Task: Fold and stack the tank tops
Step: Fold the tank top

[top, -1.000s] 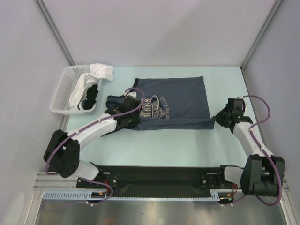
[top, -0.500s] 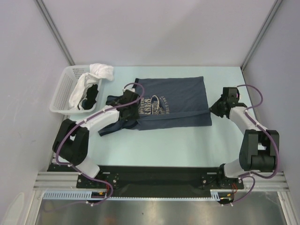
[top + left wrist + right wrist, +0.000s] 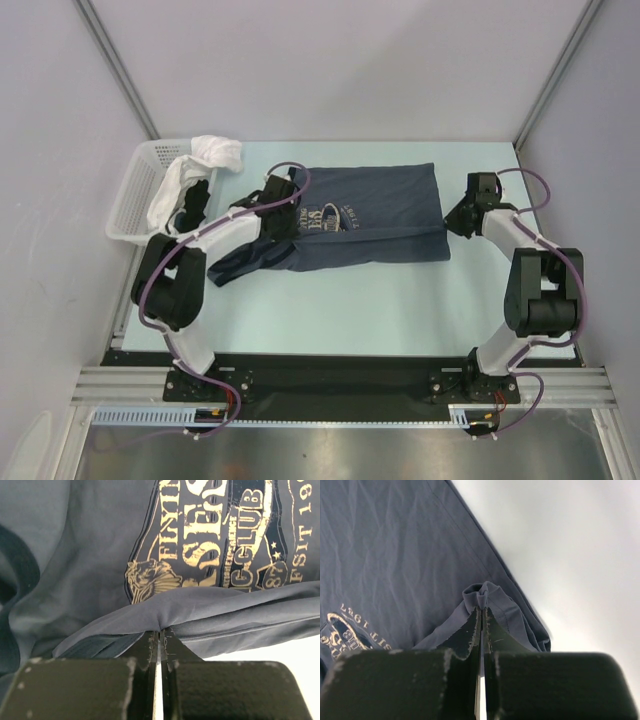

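the slate-blue tank top [image 3: 385, 205] lies spread on the counter [image 3: 400, 300] between the two arms, its gold-white print [image 3: 322, 218] toward the left. the left gripper [image 3: 160, 632] is closed on a fold of the tank top's near edge, just near of the print, and the cloth rises in a ridge at its tips. the right gripper [image 3: 481, 611] is clamped on a small bunched corner of the same top at its right edge. between the two grippers the near edge runs as a doubled band across the top. at far left stands a white basket [image 3: 127, 200] with white cloth [image 3: 215, 150] draped over its rim.
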`<state>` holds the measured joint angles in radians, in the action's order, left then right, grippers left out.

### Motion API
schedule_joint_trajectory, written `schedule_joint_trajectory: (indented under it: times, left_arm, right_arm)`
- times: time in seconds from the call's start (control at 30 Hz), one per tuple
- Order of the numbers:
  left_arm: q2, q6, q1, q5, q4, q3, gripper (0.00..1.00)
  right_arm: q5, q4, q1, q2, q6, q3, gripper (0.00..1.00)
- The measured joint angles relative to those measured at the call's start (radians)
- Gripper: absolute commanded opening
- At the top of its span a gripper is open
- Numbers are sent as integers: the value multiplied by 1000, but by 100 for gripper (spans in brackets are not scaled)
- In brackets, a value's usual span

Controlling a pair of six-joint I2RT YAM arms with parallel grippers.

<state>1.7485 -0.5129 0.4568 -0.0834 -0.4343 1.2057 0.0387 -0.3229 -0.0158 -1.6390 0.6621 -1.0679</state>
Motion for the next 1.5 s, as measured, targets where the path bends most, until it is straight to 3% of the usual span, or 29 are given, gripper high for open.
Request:
schedule_joint_trajectory:
  times: [0.1,0.13,0.2,0.23,0.27,0.37,0.43,0.63,0.67,0.73,1.07,1.33,1.43,1.47,1.5]
  left_arm:
    - [30,3,-5,6,-3,25,5]
    - [40,7,-8,8,-4,33,15]
    - [55,14,-10,8,-10,48,32]
    - [64,16,-12,5,-15,57,48]
    - [69,24,-13,2,-20,65,57]
    - [75,29,-18,-19,-25,85,76]
    - [71,30,-20,-37,-18,89,77]
    - [-8,51,-21,-68,-14,59,72]
    - [-31,53,-21,-68,-12,49,71]
    - [-68,59,-21,-67,-10,31,68]
    - [-97,77,-21,15,21,-52,67]
    - [-32,74,-21,66,39,-25,65]
    - [6,70,-21,85,43,8,65]
    - [18,69,-21,91,44,20,64]
    - [28,69,-21,95,46,29,62]
  right_arm:
    - [6,0,2,-37,1,-26,8]
    - [6,2,2,-47,0,-31,9]
    - [6,2,2,-67,3,-48,28]
    - [7,1,2,-76,4,-59,40]
    - [7,4,2,-84,8,-69,67]
    - [14,11,2,-89,8,-87,87]
    - [21,19,2,-86,8,-90,86]
    - [21,55,2,30,-8,17,60]
    - [17,58,2,68,-10,52,51]
    - [6,57,2,126,-14,100,48]
    - [-21,66,3,271,-11,295,72]
    - [-25,100,8,257,31,366,70]
    - [-24,136,8,213,45,366,59]
    - [-24,146,8,194,48,366,43]
    - [-22,150,8,177,48,366,34]
